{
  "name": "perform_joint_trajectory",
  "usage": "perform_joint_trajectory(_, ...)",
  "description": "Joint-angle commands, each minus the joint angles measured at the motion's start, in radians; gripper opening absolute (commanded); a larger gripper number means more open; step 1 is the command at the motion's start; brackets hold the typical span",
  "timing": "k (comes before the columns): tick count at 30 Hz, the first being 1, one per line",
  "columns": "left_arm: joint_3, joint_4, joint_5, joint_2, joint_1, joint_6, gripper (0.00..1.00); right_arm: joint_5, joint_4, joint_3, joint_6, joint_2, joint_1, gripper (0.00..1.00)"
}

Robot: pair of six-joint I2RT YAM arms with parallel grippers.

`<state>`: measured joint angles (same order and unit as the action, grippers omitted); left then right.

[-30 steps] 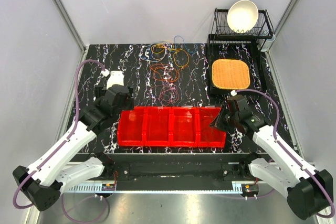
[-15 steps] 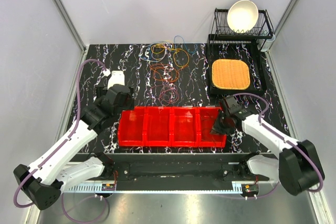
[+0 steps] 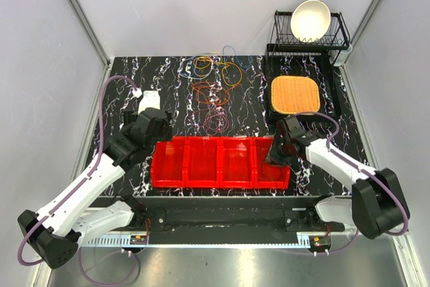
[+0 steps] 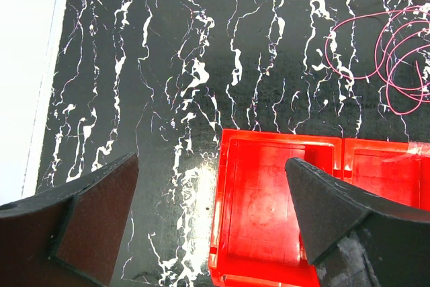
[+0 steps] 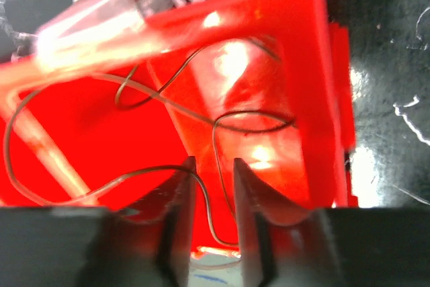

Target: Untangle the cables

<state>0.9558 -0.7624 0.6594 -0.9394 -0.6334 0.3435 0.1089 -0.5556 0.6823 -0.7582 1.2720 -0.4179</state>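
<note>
A tangle of thin cables [image 3: 213, 75] in orange, yellow and blue lies at the back middle of the marbled table, with a maroon loop [image 3: 216, 122] nearer the red bin [image 3: 201, 162]. The maroon loop [image 4: 376, 52] also shows in the left wrist view. My right gripper [image 3: 272, 159] hangs over the bin's right-end compartment [image 5: 87, 119]. Its jaws [image 5: 213, 173] stand slightly open around a thin dark cable [image 5: 222, 126] that curls loosely in that compartment and is not pinched. My left gripper [image 4: 211, 179] is wide open and holds nothing above the bin's left end [image 4: 269, 199].
A dish rack holding a white bowl [image 3: 310, 19] stands at the back right. In front of it a woven orange mat [image 3: 294, 94] lies on a black tray. A small white part [image 3: 146, 102] sits on my left gripper [image 3: 153, 126].
My right arm moved down over the bin's right compartment and its jaws parted, releasing the thin dark cable. The left arm stayed still.
</note>
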Motion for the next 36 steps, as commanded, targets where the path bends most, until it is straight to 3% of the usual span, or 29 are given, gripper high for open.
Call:
perform_joint_trajectory(1, 0.027, 0.023, -0.012, -0.002, -0.003, -0.014, 0.96, 0.025, -0.073, 0.066, 0.037, -0.098, 0.004, 0.42)
perform_joint_trajectory(6, 0.027, 0.023, -0.017, -0.001, -0.003, -0.012, 0.96, -0.011, -0.208, 0.129, 0.077, -0.154, 0.002, 0.57)
perform_joint_trajectory(16, 0.027, 0.023, -0.02, 0.001, -0.002, -0.011, 0.96, 0.006, -0.282, 0.217, 0.065, -0.267, 0.002, 0.67)
perform_joint_trajectory(31, 0.023, 0.021, -0.02, -0.001, -0.003, -0.011, 0.96, 0.103, -0.078, 0.192, 0.103, -0.042, 0.002, 0.52)
perform_joint_trajectory(34, 0.023, 0.021, -0.02, -0.004, -0.003, -0.011, 0.96, 0.072, -0.067, 0.165, 0.103, -0.04, 0.002, 0.38)
perform_joint_trajectory(35, 0.024, 0.021, -0.02, -0.002, -0.003, -0.012, 0.96, 0.057, -0.067, 0.161, 0.103, -0.04, 0.002, 0.26)
perform_joint_trajectory(36, 0.023, 0.021, -0.021, -0.004, -0.002, -0.012, 0.96, 0.028, -0.064, 0.155, 0.102, -0.039, 0.002, 0.22)
